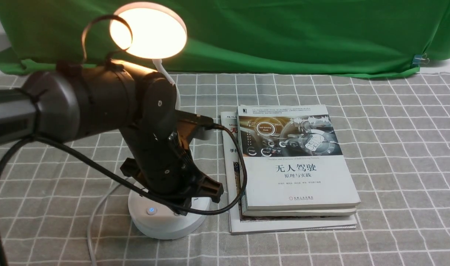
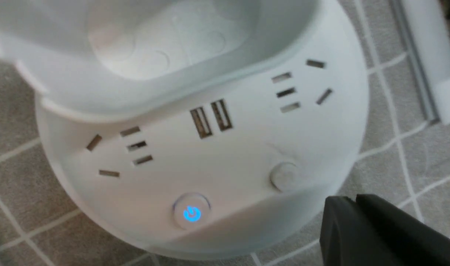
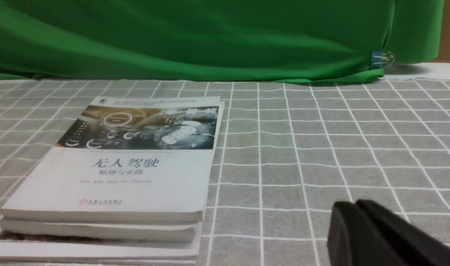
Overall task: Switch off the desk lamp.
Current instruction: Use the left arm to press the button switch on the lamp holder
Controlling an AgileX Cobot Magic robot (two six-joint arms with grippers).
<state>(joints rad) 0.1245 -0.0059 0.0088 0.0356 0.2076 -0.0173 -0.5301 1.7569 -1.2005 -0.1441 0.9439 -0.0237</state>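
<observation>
The desk lamp is lit: its round disc head (image 1: 148, 30) glows at the back left. Its white round base (image 1: 165, 225) stands on the cloth, partly hidden by my left arm. In the left wrist view the base (image 2: 225, 155) shows sockets, the cup holder (image 2: 154, 48), a blue-lit power button (image 2: 192, 213) and a plain round button (image 2: 284, 176). The blue button also shows in the front view (image 1: 151, 211). My left gripper (image 2: 352, 201) is shut and empty, its tip close to the plain button at the base's rim. My right gripper (image 3: 354, 207) is shut and empty, well above the cloth.
A stack of books (image 1: 295, 166) lies right of the lamp base and shows in the right wrist view (image 3: 128, 162). The lamp's white cord (image 1: 95, 218) runs off to the left. A green cloth (image 1: 284, 33) hangs at the back of the checked tablecloth (image 1: 395, 147).
</observation>
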